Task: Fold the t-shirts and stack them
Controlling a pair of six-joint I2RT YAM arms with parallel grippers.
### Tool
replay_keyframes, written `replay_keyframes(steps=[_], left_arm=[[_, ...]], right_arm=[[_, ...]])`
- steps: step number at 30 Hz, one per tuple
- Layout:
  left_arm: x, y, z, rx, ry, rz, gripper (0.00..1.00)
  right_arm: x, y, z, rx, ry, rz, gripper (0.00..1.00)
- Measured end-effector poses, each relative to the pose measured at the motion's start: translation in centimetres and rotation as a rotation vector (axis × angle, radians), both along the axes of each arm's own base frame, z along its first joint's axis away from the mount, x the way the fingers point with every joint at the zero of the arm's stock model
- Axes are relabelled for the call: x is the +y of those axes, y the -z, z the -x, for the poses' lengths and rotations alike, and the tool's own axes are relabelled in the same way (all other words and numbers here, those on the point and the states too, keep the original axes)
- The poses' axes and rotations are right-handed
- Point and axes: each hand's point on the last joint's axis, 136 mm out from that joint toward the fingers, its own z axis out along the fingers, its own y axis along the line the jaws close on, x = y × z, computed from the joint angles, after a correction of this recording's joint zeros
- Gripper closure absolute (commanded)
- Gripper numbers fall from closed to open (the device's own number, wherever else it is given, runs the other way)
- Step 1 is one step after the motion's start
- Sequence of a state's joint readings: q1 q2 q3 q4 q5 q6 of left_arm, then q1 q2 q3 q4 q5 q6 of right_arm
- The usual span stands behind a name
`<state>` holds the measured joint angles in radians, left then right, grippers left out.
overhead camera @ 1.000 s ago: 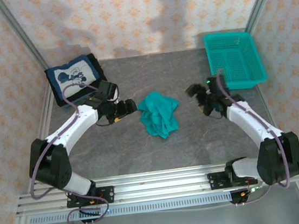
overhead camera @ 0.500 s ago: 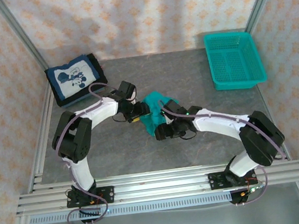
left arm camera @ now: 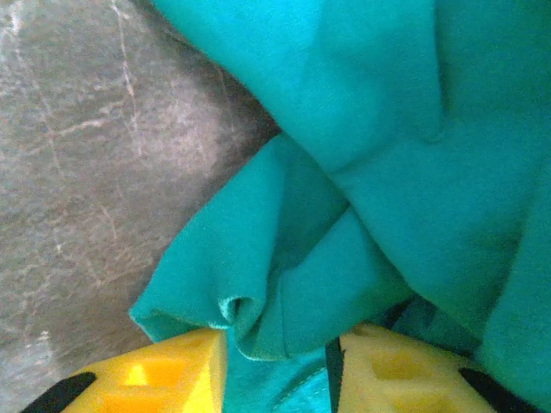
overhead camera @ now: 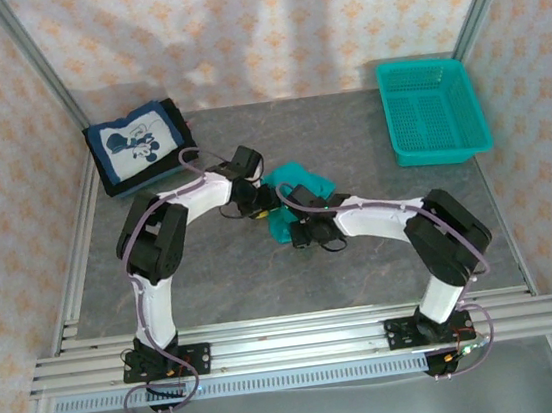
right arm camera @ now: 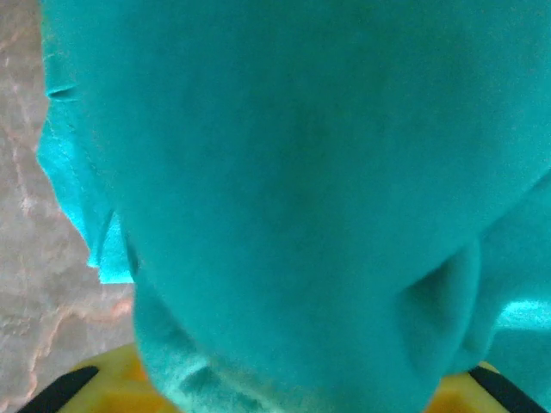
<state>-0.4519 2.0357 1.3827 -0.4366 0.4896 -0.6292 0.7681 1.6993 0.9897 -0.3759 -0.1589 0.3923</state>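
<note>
L gripper (overhead camera: 258, 202): 1 s ago just left of teal t-shirt (overhead camera: 300, 177), now at its left side, mid table (overhead camera: 365, 276), cloth fold btwn closing yellow fingers (left arm camera: 172, 379). R gripper (overhead camera: 297, 232): moved in from just right of shirt onto shirt's near side. Shirt: bunched tighter, partly covered by both arms.

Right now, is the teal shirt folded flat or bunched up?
Bunched up. The teal shirt sits in a crumpled heap, and the left wrist view shows loose overlapping folds.
</note>
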Motion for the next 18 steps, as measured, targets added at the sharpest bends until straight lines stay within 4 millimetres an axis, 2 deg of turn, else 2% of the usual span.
replay_keyframes(steps=[3, 5, 8, 10, 12, 14, 18], left_arm=[[0.0, 0.2, -0.3, -0.004, 0.002, -0.006, 0.92], [0.0, 0.1, -0.3, -0.011, 0.009, -0.012, 1.00], [0.3, 0.0, -0.6, -0.024, 0.013, -0.028, 1.00], [0.6, -0.3, -0.6, -0.026, 0.006, -0.036, 1.00], [1.3, -1.2, -0.9, -0.043, -0.010, -0.044, 1.00], [2.3, -3.3, -1.5, -0.080, -0.034, -0.039, 1.00], [4.2, -9.4, -3.5, -0.206, -0.084, -0.013, 1.00]], right_arm=[[-0.3, -0.7, -1.4, -0.020, 0.032, -0.015, 0.94], [-0.5, -1.2, -2.3, -0.030, 0.059, -0.030, 0.97], [-1.3, -1.9, -3.1, -0.041, 0.097, -0.045, 1.00], [-1.9, -3.3, -3.6, -0.060, 0.115, -0.067, 1.00], [-2.3, -5.6, -4.1, -0.092, 0.131, -0.102, 1.00], [-2.5, -9.0, -5.1, -0.143, 0.148, -0.164, 1.00], [-3.6, -15.9, -7.1, -0.250, 0.193, -0.306, 1.00]])
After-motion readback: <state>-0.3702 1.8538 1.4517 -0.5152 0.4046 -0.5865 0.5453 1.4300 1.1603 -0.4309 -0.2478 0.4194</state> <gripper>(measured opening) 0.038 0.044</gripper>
